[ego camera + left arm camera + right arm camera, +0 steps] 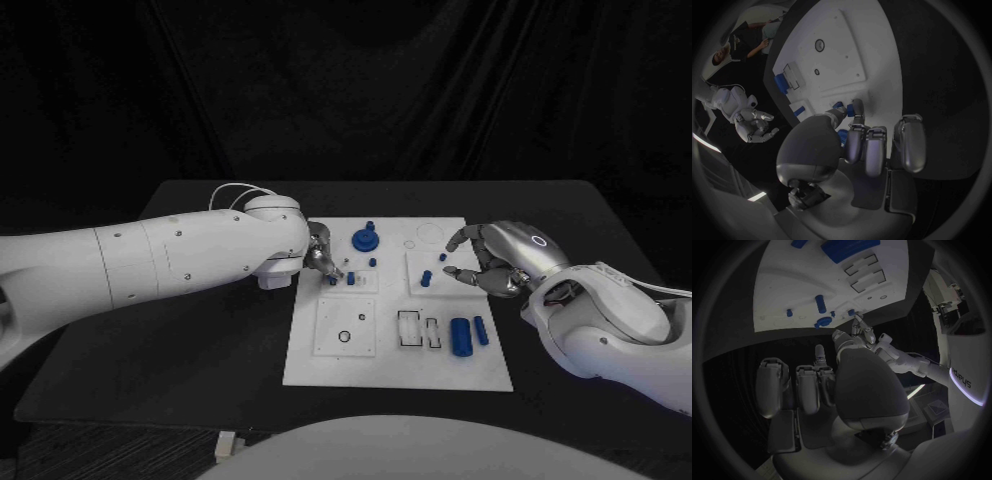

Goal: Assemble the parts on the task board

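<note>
In the head view, nearest the camera, the task board (389, 370) lay on the black table (188, 340), one white plate. At its 4 o'clock corner lay two blue cylinders (460, 336), a thick one and a thinner one just beside it. One round blue part (366, 239) stood at 12 o'clock on the board, with several small blue pegs near it; their number could not be told. The left hand (323, 258) rested at the board's 9 o'clock edge, fingers curled down to a small blue peg (332, 279); whether it gripped the peg could not be told. The right hand (495, 262) hovered at the 3 o'clock edge, fingers bent and apart, near another blue peg (427, 277).

In the left wrist view, the left hand's fingertips (856, 111) touched blue pieces on the board.

In the right wrist view, the right hand (826, 375) held nothing, fingers loosely spread.
</note>
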Controlling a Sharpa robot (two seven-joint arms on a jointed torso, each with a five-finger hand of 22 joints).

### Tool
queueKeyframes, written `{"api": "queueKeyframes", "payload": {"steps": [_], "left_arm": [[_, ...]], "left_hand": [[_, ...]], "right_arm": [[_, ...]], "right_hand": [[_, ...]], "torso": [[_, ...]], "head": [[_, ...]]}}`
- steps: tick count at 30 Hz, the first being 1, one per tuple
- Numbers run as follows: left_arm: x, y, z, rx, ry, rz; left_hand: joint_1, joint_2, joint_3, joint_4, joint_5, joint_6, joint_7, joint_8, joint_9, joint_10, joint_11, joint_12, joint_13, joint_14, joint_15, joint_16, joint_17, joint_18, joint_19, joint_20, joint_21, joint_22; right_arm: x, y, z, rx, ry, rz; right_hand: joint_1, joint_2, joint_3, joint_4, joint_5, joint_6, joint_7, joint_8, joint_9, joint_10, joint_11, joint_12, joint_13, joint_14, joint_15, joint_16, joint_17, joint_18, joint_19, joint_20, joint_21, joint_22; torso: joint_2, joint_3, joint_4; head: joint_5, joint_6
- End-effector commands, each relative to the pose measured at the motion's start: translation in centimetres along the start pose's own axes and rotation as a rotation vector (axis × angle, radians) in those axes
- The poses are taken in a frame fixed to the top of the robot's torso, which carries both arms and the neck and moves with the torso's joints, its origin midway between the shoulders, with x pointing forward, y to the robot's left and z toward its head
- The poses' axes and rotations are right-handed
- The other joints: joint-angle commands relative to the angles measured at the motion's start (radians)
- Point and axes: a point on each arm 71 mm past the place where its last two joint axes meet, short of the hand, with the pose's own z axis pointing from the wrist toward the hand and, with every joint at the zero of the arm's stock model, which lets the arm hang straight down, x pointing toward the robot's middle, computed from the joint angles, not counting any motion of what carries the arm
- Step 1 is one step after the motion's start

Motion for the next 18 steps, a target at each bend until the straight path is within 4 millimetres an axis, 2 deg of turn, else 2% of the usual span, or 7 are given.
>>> {"api": "queueKeyframes", "payload": {"steps": [1, 12, 18], "left_arm": [[0.18, -0.14, 0.12, 0.011, 0.023, 0.006], [0.09, 0.33, 0.43, -0.008, 0.032, 0.010], [0.14, 0.08, 0.55, 0.005, 0.030, 0.008]], "left_hand": [[-0.011, 0.003, -0.005, 0.001, -0.003, -0.001, 0.005, -0.004, -0.001, 0.026, 0.006, -0.004, 0.140, 0.097, 0.009, -0.004, 0.251, 0.006, -0.005, 0.000, -0.003, 0.193], [-0.011, 0.003, -0.007, 0.001, -0.006, -0.001, 0.005, -0.004, -0.001, 0.026, 0.006, -0.004, 0.139, 0.097, 0.010, -0.003, 0.251, 0.007, -0.006, 0.000, -0.004, 0.193], [-0.010, 0.003, -0.009, 0.001, -0.010, 0.000, 0.005, -0.004, -0.001, 0.028, 0.006, 0.000, 0.143, 0.099, 0.010, 0.000, 0.254, 0.006, -0.004, 0.000, -0.001, 0.194]], "right_arm": [[0.00, 0.04, -0.07, 0.003, -0.005, 0.002], [0.02, 0.06, -0.06, 0.003, -0.004, 0.002], [0.07, 0.11, 0.01, 0.001, -0.003, 0.002]], "right_hand": [[0.006, 0.000, 0.005, 0.000, 0.006, 0.007, 0.001, 0.001, -0.001, 0.059, 0.004, -0.004, 0.168, 0.070, 0.004, -0.005, 0.084, 0.019, 0.028, 0.003, -0.003, 0.206], [0.008, 0.001, 0.006, -0.001, 0.008, 0.008, 0.001, 0.001, -0.002, 0.059, 0.004, -0.003, 0.169, 0.069, 0.004, -0.006, 0.083, 0.019, 0.028, 0.003, -0.002, 0.207], [0.008, 0.001, 0.006, -0.001, 0.008, 0.008, 0.001, 0.001, -0.002, 0.059, 0.004, -0.003, 0.169, 0.069, 0.004, -0.006, 0.083, 0.019, 0.028, 0.003, -0.002, 0.207]], "torso": [[0.000, 0.0000, 0.0001], [0.000, 0.0000, 0.0003], [0.000, 0.0002, 0.0000]], "head": [[0.000, 0.000], [-0.001, 0.000], [0.004, 0.000]]}}
